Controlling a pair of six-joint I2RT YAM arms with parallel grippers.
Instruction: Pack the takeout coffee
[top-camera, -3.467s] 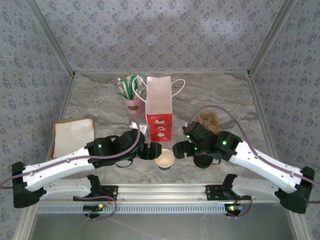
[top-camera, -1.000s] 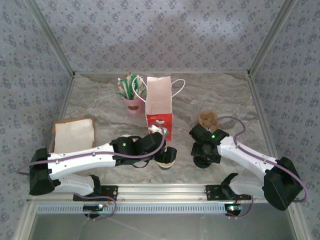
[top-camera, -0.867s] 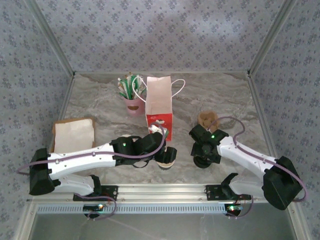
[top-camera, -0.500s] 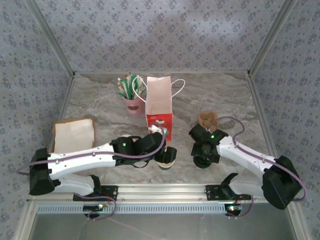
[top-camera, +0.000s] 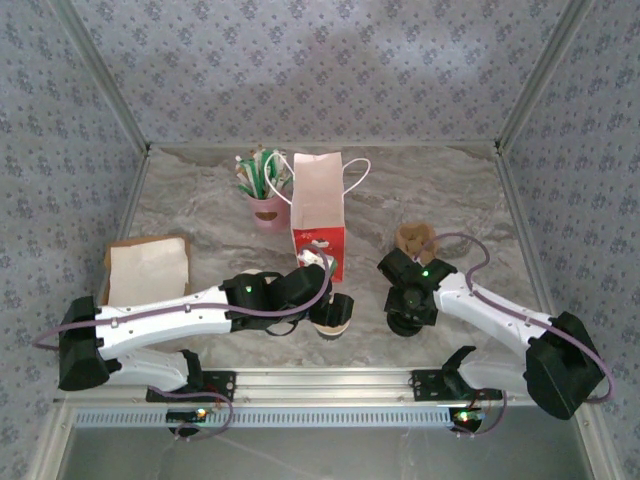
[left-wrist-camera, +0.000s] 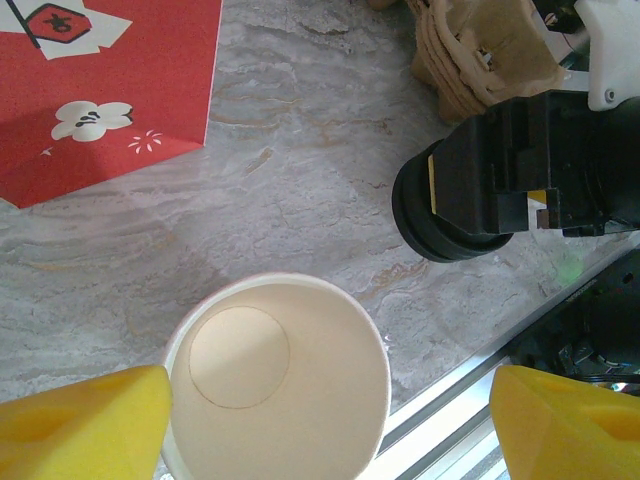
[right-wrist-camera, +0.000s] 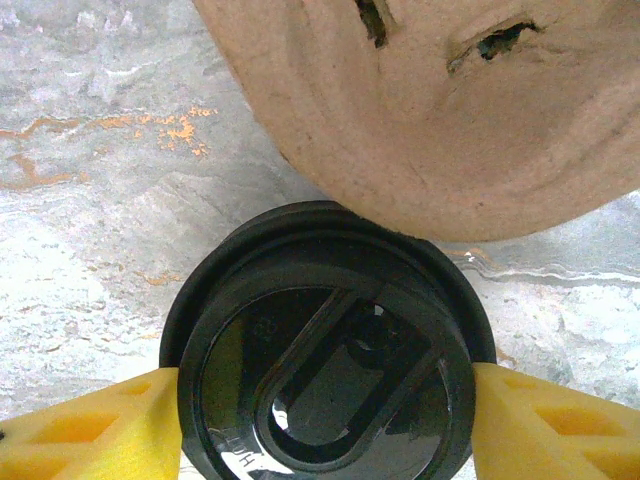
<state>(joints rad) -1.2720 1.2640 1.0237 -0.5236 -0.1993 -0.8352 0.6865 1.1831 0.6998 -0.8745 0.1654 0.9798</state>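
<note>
Since 1 second ago the right tool (right-wrist-camera: 325, 420) has narrowed, pads now gripping the sides of the black lid (right-wrist-camera: 320, 340). The takeout coffee (left-wrist-camera: 285, 385), empty, stands on the desk (left-wrist-camera: 300, 200) below the open left tool (left-wrist-camera: 320, 420), near the red-and-white bag (left-wrist-camera: 100, 90). Both arms stretch low, inward.
</note>
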